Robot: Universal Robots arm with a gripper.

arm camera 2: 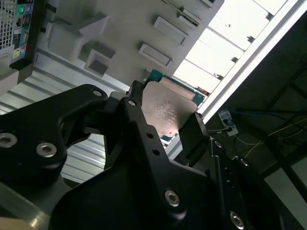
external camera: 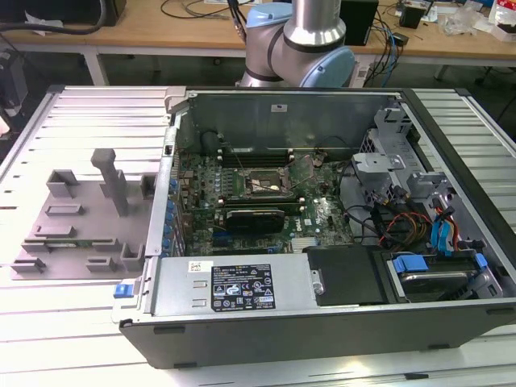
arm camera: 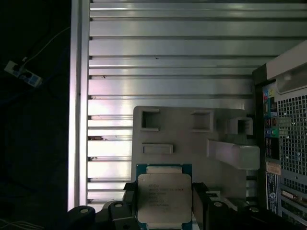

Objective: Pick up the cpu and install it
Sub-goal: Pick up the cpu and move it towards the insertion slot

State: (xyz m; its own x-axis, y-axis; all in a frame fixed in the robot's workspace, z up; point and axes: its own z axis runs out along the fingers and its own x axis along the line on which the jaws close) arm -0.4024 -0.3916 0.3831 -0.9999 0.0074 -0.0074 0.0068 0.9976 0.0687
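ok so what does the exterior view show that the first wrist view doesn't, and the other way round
Exterior view: the arm's body, and inside the open computer case the motherboard with its black socket frame.

First wrist view: the cpu, silvery top up, clamped in the gripper over the tray's edge.

Both: the grey fixture tray on the slatted table beside the case.

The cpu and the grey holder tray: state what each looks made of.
The cpu: silvery metal lid with a dull brushed sheen, on a green board edge, likely laminate. The grey holder tray: matte, uniform grey, moulded blocks and slots; probably plastic.
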